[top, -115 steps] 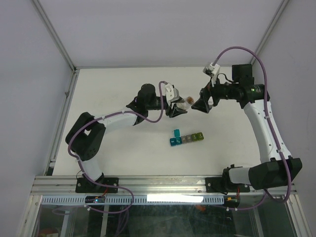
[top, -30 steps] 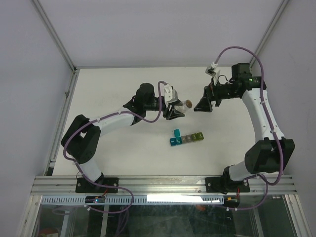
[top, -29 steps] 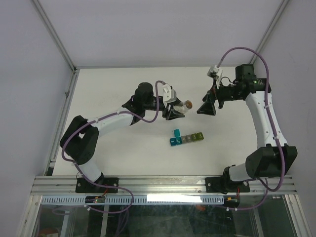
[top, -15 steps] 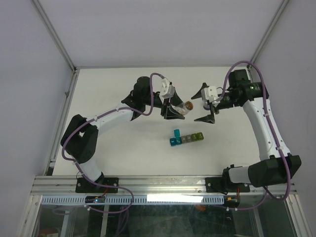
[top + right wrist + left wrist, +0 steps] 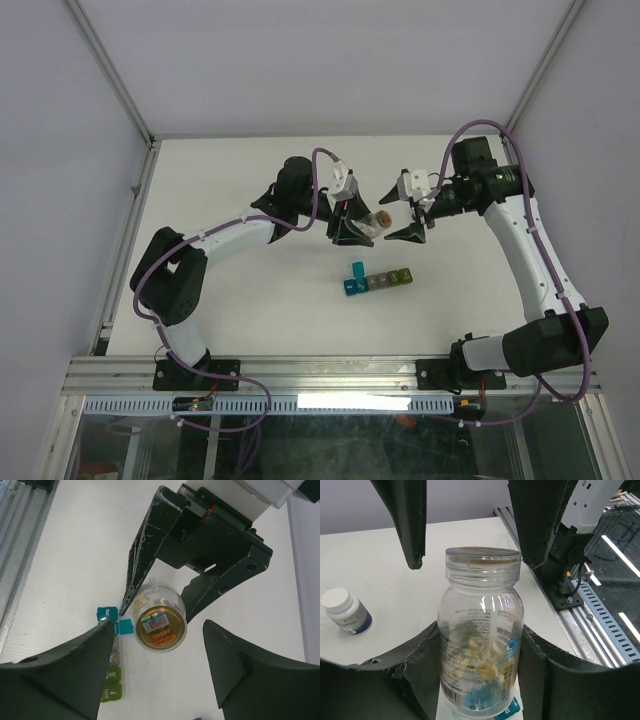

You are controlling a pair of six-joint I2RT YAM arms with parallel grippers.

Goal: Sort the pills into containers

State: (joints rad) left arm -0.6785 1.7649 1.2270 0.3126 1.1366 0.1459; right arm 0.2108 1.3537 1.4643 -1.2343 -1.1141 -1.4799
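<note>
Our left gripper (image 5: 350,230) is clamped on the body of a clear bottle (image 5: 376,219) with a tan cap, holding it off the table (image 5: 230,170) with the cap turned toward our right arm. Our right gripper (image 5: 408,212) faces that cap with its fingers spread wide. In the right wrist view they flank the cap with a gap on each side, touching nothing.

The containers (image 5: 377,280) lie flat on the table as a short coloured strip. They sit toward our arm bases from both grippers, apart from them and almost straight beneath the held bottle in the top view. A teal piece juts from the strip's teal end. In the left wrist view a small white bottle (image 5: 345,611) with a white cap stands on the table, off to one side.
</note>
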